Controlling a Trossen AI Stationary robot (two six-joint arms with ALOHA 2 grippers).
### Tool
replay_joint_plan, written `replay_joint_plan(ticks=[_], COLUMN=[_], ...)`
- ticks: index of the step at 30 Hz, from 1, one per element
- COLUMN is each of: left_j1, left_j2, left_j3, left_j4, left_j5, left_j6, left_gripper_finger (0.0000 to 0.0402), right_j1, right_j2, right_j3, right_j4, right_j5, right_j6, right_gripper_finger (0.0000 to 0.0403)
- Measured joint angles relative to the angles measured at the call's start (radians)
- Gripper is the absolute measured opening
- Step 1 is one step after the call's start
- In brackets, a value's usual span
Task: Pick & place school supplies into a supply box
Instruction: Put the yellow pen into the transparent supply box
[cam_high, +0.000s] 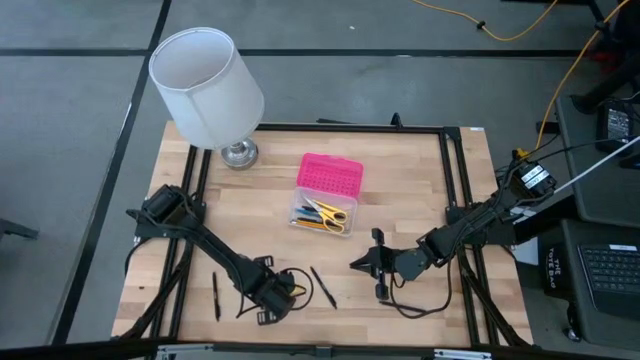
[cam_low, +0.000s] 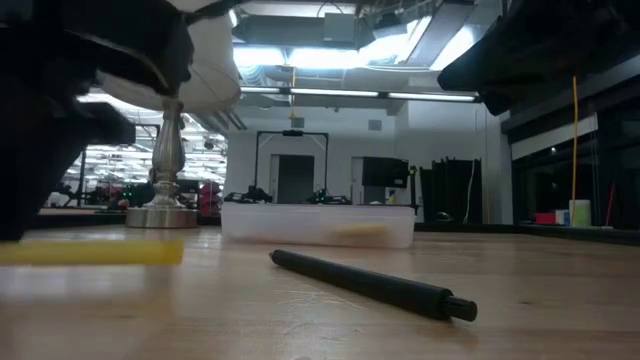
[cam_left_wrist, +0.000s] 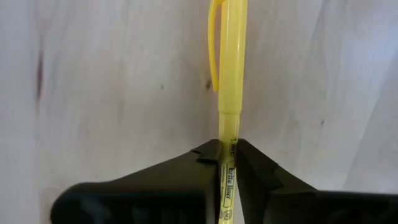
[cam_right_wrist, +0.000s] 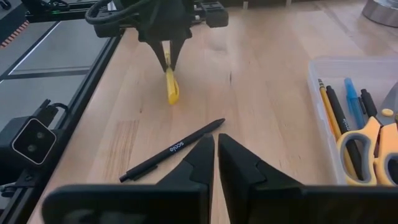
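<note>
Left gripper (cam_left_wrist: 227, 163) jaws clamped on yellow pen (cam_left_wrist: 229, 74), lower barrel hidden; right jaws closed, empty.

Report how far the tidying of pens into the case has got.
Done: scissors and several pens already lie in the clear case, its pink lid open behind it. In hand: the left claw is shut on a yellow pen at the table. Left: three black pens, one near the shut, empty right claw, another further left.
</note>
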Motion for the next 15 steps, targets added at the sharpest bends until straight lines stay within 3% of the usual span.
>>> replay_joint_plan(ticks=[8, 15], left_j1=[0.004, 0.004], left_j2=[-0.066, -0.175], left_j3=[0.001, 0.002], left_j4=[-0.008, -0.016], left_j5=[-0.040, -0.142], left_j6=[0.131, 0.232], left_gripper_finger=[0.0021, 0.0021], right_j1=[0.000, 0.000], right_j2=[0.000, 0.000], right_j3=[0.000, 0.000], right_j4=[-0.001, -0.007], right_j5=[0.000, 0.010], right_j6=[0.000, 0.000], right_gripper_finger=[0.0028, 0.0028])
